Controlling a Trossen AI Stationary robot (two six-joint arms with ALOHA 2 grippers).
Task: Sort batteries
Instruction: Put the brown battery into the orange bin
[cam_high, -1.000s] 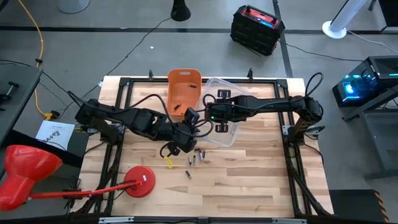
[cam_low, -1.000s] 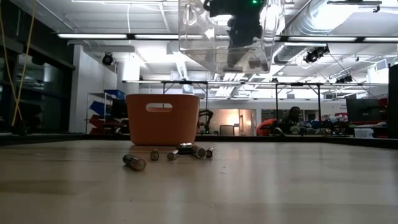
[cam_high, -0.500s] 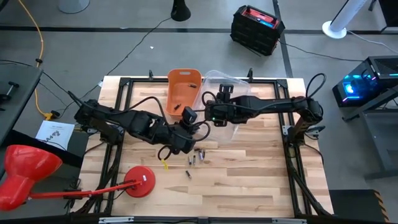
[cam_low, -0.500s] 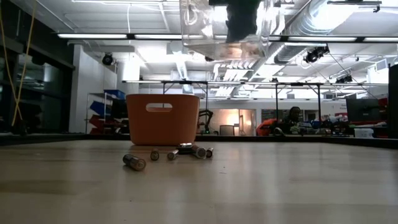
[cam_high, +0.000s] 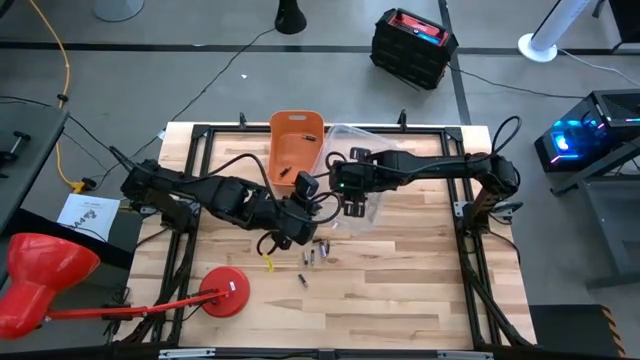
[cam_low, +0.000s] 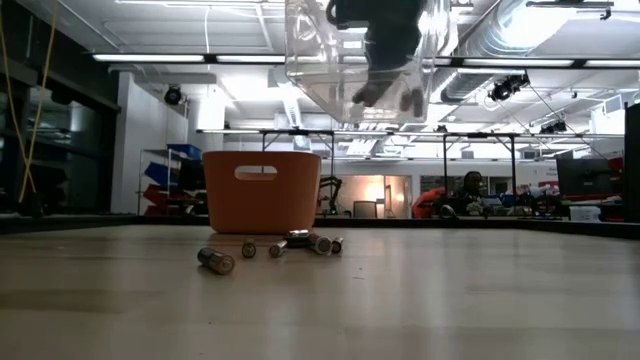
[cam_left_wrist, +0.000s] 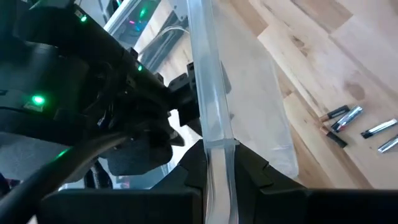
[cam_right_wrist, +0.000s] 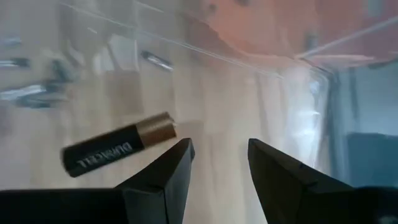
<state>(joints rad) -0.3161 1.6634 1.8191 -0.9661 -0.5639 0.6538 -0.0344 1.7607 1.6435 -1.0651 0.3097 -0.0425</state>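
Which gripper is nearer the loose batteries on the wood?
Left. The left gripper is up in the air near the batteries on the table, clamping the clear bin's rim. The right gripper is farther off, inside the lifted bin.

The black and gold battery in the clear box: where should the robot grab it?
Pinch the battery across the middle of its round body, reaching in through the open top of the clear box. It lies flat on its side on the box's floor, so its long sides are free. The open right hand is just beside it. The left hand grips the box's rim.
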